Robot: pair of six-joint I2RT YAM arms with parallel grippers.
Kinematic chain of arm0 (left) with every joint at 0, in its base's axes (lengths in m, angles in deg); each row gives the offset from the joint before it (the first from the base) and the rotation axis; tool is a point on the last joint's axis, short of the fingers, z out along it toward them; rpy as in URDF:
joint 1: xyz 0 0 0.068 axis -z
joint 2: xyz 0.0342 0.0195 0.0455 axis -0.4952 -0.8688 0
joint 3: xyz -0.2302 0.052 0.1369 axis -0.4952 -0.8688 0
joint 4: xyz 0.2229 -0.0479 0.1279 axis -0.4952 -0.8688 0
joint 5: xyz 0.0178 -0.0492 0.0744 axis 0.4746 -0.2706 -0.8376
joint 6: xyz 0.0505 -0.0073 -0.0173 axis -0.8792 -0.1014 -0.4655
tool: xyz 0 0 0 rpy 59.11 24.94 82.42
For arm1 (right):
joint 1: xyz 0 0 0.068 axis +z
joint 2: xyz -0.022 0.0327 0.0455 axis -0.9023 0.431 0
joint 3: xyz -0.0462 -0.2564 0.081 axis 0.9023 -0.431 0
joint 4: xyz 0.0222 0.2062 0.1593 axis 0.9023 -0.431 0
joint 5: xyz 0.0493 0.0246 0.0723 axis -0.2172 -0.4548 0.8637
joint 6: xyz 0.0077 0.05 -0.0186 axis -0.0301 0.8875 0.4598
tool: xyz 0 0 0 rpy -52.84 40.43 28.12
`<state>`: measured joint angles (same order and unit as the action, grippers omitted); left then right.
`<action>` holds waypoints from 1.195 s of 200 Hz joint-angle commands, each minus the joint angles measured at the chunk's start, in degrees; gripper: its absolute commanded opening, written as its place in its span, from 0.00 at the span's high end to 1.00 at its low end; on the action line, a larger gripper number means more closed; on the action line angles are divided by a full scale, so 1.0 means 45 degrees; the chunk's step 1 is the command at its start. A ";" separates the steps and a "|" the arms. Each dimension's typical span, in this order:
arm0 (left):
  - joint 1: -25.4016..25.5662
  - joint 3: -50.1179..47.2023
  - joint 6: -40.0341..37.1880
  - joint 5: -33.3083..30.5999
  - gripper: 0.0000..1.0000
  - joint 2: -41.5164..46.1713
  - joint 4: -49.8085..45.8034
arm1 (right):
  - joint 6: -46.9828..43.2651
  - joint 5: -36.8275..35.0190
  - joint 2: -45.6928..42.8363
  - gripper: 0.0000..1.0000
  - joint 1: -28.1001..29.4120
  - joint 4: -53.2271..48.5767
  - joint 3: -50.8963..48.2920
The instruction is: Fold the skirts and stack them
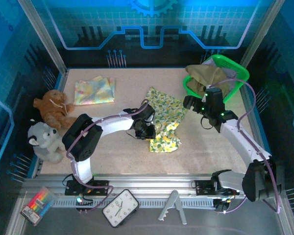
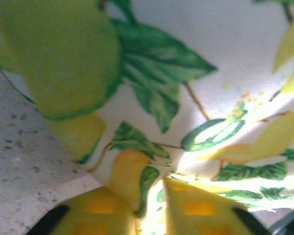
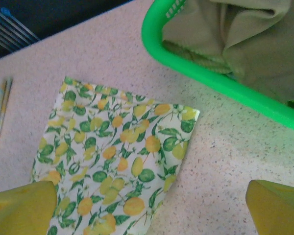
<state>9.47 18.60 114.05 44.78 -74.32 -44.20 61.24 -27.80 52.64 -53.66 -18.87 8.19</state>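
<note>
A lemon-print skirt lies spread on the middle of the table. My left gripper is at its left edge. In the left wrist view the yellow fingers are shut on a pinched fold of this skirt. My right gripper hovers open over the table between the skirt and the basket; its fingers stand wide apart above the skirt's corner. An olive-khaki skirt is bunched in the green basket. A folded pale floral skirt lies at the back left.
A brown plush toy and a grey one sit at the table's left edge. On the near ledge lie a marker pack, a clock and a metal stand. Frame posts bound the table's back corners.
</note>
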 commanded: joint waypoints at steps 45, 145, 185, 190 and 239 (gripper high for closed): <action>-0.0943 -0.0291 -0.4620 -0.6395 1.00 0.2410 -0.3637 | 0.0089 0.1396 0.0602 0.00 0.0041 0.1817 -0.0617; -0.3753 -0.2417 -0.3353 -0.3089 0.01 0.5721 -0.1608 | 0.0167 0.1612 0.7345 0.03 0.2415 -0.3084 0.5951; -0.4027 -0.2627 -0.3188 -0.2570 0.12 0.4692 -0.2044 | 0.0404 0.1213 1.0288 0.10 0.3200 -0.4571 0.9349; -0.4043 -0.2663 -0.3210 -0.2457 0.14 0.4571 -0.2001 | 0.0488 0.1299 1.0514 0.10 0.3211 -0.4584 0.9615; -0.4063 -0.3478 -0.3559 -0.2430 0.35 0.3313 0.0157 | 0.0951 0.1975 1.1848 0.11 0.3476 -0.4734 1.1231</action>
<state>-8.21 4.52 98.27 32.91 -56.66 -48.72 63.58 -20.46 103.79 -38.91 -37.06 54.99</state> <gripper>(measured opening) 0.679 0.893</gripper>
